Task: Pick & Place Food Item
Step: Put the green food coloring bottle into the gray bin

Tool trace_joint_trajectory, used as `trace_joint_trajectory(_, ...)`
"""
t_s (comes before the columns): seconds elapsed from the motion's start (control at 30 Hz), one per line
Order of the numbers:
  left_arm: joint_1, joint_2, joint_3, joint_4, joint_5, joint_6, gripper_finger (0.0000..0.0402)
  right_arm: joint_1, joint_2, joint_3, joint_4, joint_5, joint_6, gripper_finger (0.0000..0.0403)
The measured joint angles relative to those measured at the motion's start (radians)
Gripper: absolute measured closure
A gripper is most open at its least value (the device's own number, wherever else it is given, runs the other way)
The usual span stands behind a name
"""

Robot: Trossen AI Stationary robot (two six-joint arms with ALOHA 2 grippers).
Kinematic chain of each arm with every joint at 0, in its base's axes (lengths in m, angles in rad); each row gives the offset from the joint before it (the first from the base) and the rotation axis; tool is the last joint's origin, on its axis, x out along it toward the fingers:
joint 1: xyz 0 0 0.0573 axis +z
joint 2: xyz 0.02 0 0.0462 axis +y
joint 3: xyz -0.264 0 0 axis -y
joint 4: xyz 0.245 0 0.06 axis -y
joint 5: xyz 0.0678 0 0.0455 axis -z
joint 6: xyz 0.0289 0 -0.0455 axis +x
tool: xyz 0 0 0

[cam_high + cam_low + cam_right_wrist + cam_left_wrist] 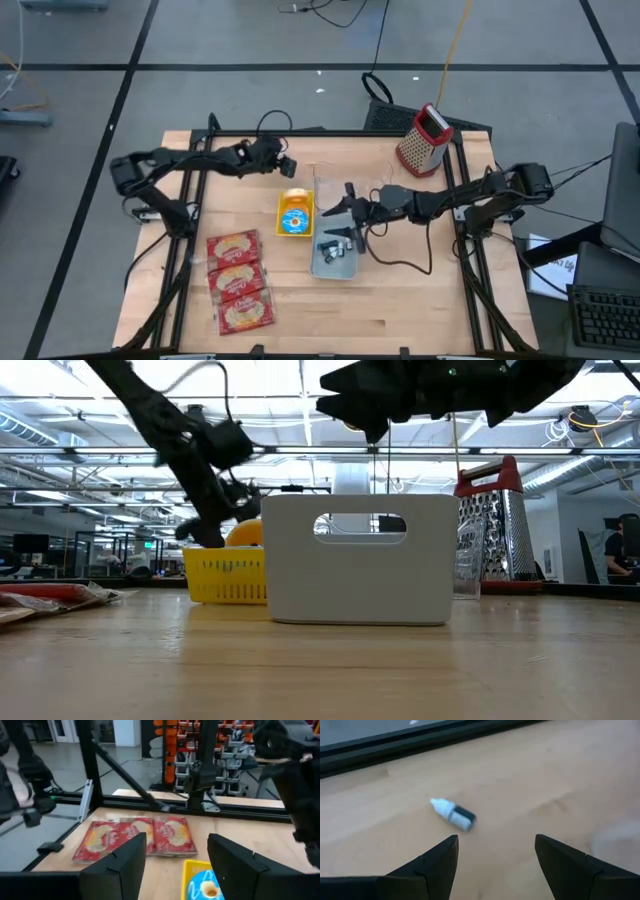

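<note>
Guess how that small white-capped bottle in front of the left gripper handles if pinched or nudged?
The small bottle lies on its side on the table, so a nudge probably rolls it. It looks light, rigid and smooth; the open left gripper might squirt it out.

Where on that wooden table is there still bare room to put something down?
The near right corner of the table, right of the grey bin, is bare, as is the strip between the red snack packets and the bin. It is crowded mid-table, where the yellow basket, bin and right gripper meet.
</note>
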Motion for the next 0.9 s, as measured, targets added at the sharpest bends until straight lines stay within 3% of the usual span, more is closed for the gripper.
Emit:
trace_joint_trajectory(0.4,0.068,0.254,0.238,-0.165,0.003,-0.022,0.0135,-0.020,-0.001,0.000,-0.023,0.000,0.034,0.0206)
trace_joint_trajectory(0.9,0.081,0.282,0.276,-0.348,-0.041,-0.023,0.0135,-0.018,-0.001,0.000,-0.062,-0.003,0.053,0.0210)
